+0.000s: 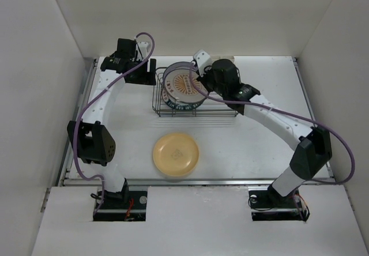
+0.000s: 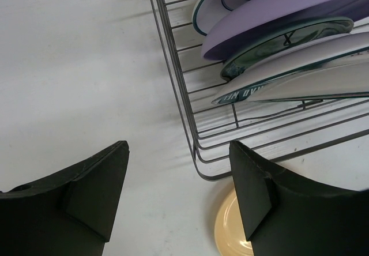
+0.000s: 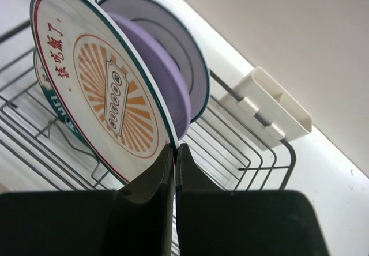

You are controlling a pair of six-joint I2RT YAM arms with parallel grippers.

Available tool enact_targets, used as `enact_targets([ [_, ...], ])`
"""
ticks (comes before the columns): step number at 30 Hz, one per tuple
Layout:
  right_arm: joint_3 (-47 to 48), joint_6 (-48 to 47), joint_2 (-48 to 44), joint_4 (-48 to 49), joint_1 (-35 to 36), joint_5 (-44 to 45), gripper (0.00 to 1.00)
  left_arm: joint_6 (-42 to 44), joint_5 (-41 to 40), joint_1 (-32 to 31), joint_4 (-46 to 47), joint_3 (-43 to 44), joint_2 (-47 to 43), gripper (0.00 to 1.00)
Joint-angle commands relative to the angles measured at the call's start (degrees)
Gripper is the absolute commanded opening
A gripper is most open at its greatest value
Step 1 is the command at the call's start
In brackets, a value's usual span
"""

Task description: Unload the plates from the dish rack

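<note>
The dark wire dish rack (image 1: 222, 113) stands at the back middle, with several plates leaning in it. My right gripper (image 3: 175, 150) is shut on the rim of the white plate with the orange sunburst (image 3: 109, 89), seen from above as well (image 1: 183, 86). A lavender plate (image 3: 158, 66) stands right behind it. The yellow plate (image 1: 176, 154) lies flat on the table in front of the rack. My left gripper (image 2: 179, 187) is open and empty at the rack's left side (image 2: 179, 94), above the table. The lavender plate (image 2: 277, 14) and green-rimmed plates show there too.
A white plastic cutlery holder (image 3: 271, 113) is clipped to the rack's far edge. White walls enclose the table on three sides. The yellow plate's edge (image 2: 230, 233) shows beside my left gripper's right finger.
</note>
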Motion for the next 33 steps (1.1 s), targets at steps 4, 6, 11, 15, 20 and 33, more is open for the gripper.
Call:
enact_targets([
  [4,1.2,13.0,-6.5,5.8,-1.7,4.6,0.0,1.2,1.4,0.0,-0.3,-0.3,-3.4,0.68],
  [6,1.2,16.4,-8.2,5.2,-3.4,2.5,0.0,1.9,2.1,0.0,-0.3,-0.3,-3.4,0.68],
  [11,-4.5,26.8,-16.5,0.8,-6.9,0.6,0.0,6.1,5.1,-0.5,-1.4,0.9,-2.1,0.66],
  [15,-11.7,37.1,-25.5,-5.5,-8.9,0.1,0.0,11.8,5.6,-2.6,-2.0,1.9,0.1,0.63],
  [20,-22.4,53.0,-38.3,-18.6,-8.9,2.2,0.0,17.6,4.4,-4.8,-2.0,5.3,5.0,0.56],
  [33,-39.0,76.6,-66.8,-41.5,-8.9,0.4,0.0,24.7,-4.8,-12.5,2.6,7.6,8.8,0.58],
])
